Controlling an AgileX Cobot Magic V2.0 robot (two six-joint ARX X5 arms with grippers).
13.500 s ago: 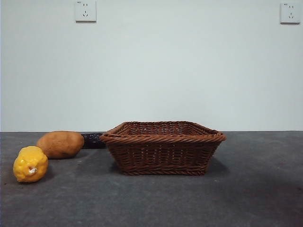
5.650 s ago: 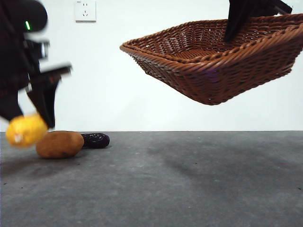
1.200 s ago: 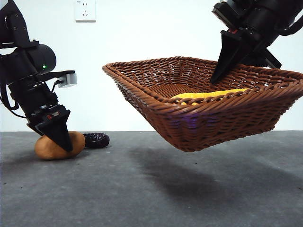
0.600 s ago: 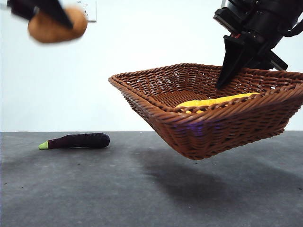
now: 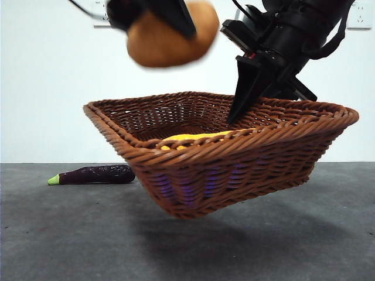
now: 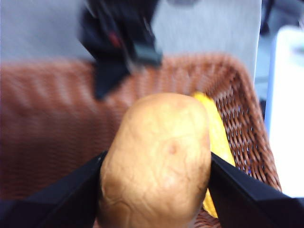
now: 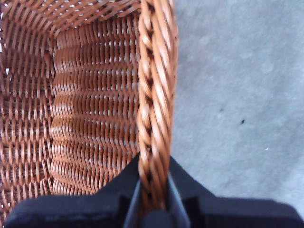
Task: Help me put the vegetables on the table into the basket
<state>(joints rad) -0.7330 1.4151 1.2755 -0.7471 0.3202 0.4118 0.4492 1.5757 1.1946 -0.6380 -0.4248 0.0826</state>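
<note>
Potato [image 5: 171, 36] is up in the air, right over the basket [image 5: 193, 175]. The left gripper [image 6: 154, 190] pinches it, one black jaw on each side, so it can't fall too soon. It hangs w/ nothing under it but the open basket, prob. so it can drop straight in.

In the left wrist view the potato's long way runs away from the camera, out past the jaws, w/ its far end over the basket floor. In the front view it looks like a fat oval lying about flat, a bit blurry.

The basket is off the table [image 5: 64, 246] too. The right gripper [image 7: 153, 209] is squeezed on the braided rim, one jaw inside the wall, one outside. It holds the basket tipped, w/ the near side lower, so the open top faces the potato. I think that makes it an easy target.

The corn [image 5: 196, 138] is already inside. Only a yellow strip shows over the rim in front. In the left wrist view it lies along one side wall, its long way going along that wall.

The eggplant [image 5: 94, 174] is the last one on the table, well apart from the basket. It lies flat, long way going side to side, green tip pointing away from the basket.
</note>
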